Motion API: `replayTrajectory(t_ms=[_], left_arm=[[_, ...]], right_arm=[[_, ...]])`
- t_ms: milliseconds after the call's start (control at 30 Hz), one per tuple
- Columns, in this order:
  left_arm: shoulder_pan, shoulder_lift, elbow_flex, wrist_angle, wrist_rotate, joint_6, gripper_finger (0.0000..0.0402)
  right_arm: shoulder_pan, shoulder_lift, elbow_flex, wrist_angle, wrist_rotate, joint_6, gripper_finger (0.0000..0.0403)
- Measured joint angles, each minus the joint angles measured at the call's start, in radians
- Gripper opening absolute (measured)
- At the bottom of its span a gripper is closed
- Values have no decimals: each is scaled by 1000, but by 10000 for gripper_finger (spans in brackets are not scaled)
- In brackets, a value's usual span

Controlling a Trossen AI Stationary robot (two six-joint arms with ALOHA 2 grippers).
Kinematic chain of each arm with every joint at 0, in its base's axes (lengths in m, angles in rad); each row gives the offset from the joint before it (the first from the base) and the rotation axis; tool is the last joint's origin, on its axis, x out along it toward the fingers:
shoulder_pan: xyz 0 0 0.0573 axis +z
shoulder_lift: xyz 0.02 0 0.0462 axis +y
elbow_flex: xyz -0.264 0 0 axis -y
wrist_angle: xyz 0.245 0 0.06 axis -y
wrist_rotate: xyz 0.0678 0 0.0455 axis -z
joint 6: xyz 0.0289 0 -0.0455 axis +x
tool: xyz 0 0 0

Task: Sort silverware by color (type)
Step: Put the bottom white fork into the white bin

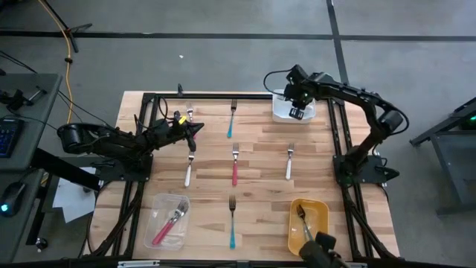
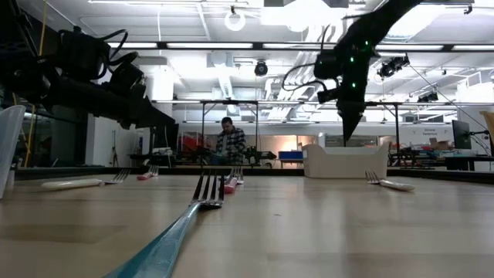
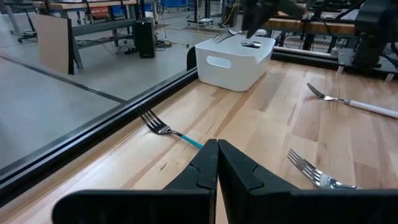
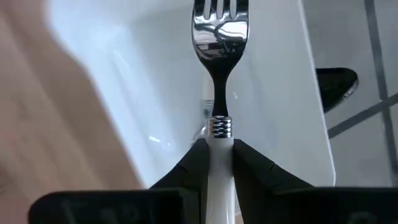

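My right gripper (image 1: pixel 298 112) hangs over the white bin (image 1: pixel 279 113) at the far edge, shut on a white-handled fork (image 4: pixel 219 37). My left gripper (image 1: pixel 196 129) is shut and empty above the table's left part, near a white-handled fork (image 1: pixel 189 170) lying flat. Also flat on the wood are two teal forks (image 1: pixel 231 122) (image 1: pixel 232 223), a red fork (image 1: pixel 235 167) and another white fork (image 1: pixel 289 162). Red forks (image 1: pixel 168 223) lie in the clear tray, and one utensil (image 1: pixel 303 217) in the yellow tray. My right gripper pinches the fork's white handle (image 4: pixel 217 148) just behind the ribbed metal collar, between its two fingers (image 4: pixel 194 163). The fork runs across the fingers, head pointing out to one side. The gripper comes from above, so the head hangs clear over the white bin.
The clear tray (image 1: pixel 158 206) sits at the near left and the yellow tray (image 1: pixel 320 209) at the near right. Black frame rails (image 1: pixel 216 95) border the table. A person (image 2: pixel 228 144) sits in the room beyond the far edge. Open wood lies between the fork rows.
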Motion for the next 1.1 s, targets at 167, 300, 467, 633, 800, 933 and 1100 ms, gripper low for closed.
replayTrajectory(t_ms=[167,300,467,633,800,933,1100], left_arm=[[0,0,0,0,0,0,0],[0,0,0,0,0,-2,0],[0,0,0,0,-1,-24,0],[0,0,0,0,-36,-77,0],[0,0,3,-10,-61,-116,0],[0,0,47,-85,-61,-121,0],[0,0,147,-264,-42,-115,0]], right_arm=[[-50,37,0,26,-59,-38,48],[-57,76,0,24,-60,-63,49],[-56,100,0,41,-61,-69,51],[-51,100,0,56,10,-64,78],[-53,99,0,55,45,-45,119],[-52,98,0,60,44,-24,123],[-48,49,0,88,16,-13,76]])
